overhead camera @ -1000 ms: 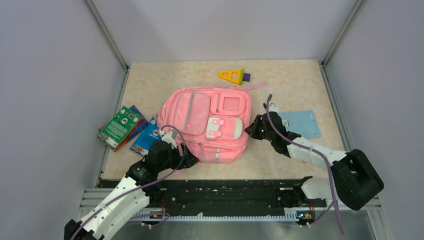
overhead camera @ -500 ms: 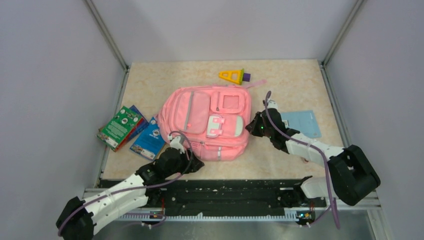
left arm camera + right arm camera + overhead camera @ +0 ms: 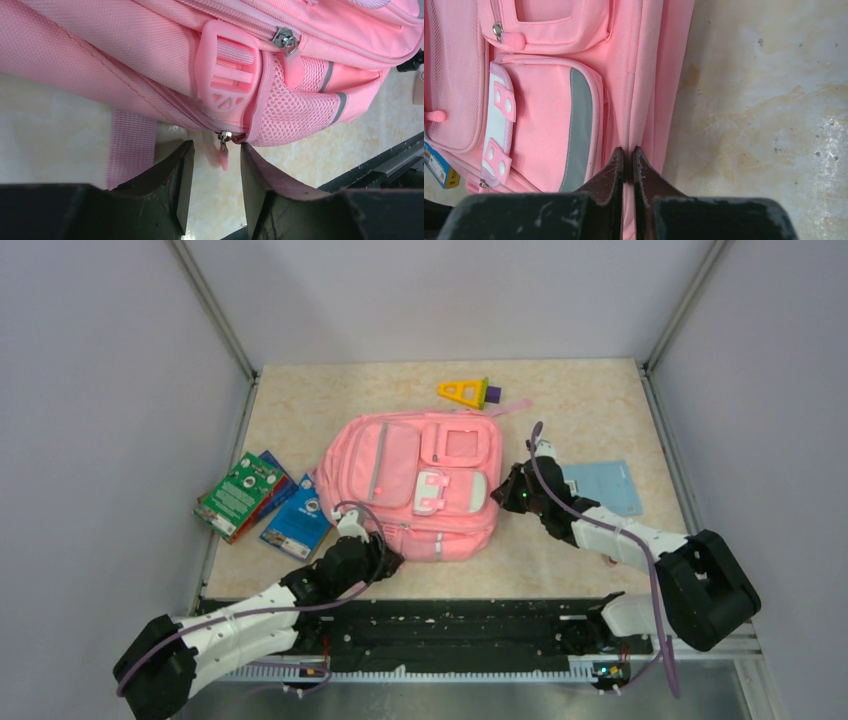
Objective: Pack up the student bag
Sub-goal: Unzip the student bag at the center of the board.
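The student bag (image 3: 410,480) is a big pink backpack lying flat in the middle of the table, front pockets up. My left gripper (image 3: 385,558) is at its near left corner. In the left wrist view the jaws (image 3: 215,150) stand apart on either side of a small pink zipper pull (image 3: 223,156) that hangs from the bag's lower seam, and neither finger touches it. A pink strap buckle (image 3: 227,75) sits just above. My right gripper (image 3: 503,495) is at the bag's right side. In its wrist view it (image 3: 628,150) is shut on a ridge of pink side fabric (image 3: 644,75).
A yellow triangle toy with a purple end (image 3: 464,392) lies behind the bag. A green book (image 3: 238,495) and a blue book (image 3: 297,520) lie left of it. A pale blue sheet (image 3: 603,485) lies to the right. A black rail (image 3: 450,625) runs along the near edge.
My left arm has dropped lower and reached in under the bag's near left corner, and its jaws have narrowed. The right gripper has stayed shut on the bag's side, shifted slightly.
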`<state>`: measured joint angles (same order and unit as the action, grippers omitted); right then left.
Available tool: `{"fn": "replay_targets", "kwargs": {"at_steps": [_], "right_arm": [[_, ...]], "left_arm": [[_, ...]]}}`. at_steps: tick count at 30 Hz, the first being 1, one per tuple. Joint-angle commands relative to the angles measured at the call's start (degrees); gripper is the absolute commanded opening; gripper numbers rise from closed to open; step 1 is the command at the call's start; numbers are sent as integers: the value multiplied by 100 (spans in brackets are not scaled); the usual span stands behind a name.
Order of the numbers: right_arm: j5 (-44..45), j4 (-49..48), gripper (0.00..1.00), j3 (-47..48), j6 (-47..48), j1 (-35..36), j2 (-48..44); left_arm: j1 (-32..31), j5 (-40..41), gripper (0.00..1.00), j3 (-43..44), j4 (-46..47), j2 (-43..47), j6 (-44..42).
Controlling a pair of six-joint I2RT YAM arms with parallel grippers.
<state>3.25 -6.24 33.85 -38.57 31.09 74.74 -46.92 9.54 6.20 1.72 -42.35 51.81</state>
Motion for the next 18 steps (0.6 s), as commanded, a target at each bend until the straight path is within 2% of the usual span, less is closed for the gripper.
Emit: {"fn": "replay_targets", "kwargs": {"at_steps": [1, 8, 18], "right_arm": [[93, -439, 0, 206, 43, -81, -101], [98, -466, 0, 214, 32, -77, -76], [105, -474, 0, 237, 39, -78, -25]], "left_arm": [[-53, 178, 42, -105, 562, -147, 71], [-126, -31, 36, -101, 765, -429, 16], [-318, -3, 33, -84, 630, -412, 5]]}}
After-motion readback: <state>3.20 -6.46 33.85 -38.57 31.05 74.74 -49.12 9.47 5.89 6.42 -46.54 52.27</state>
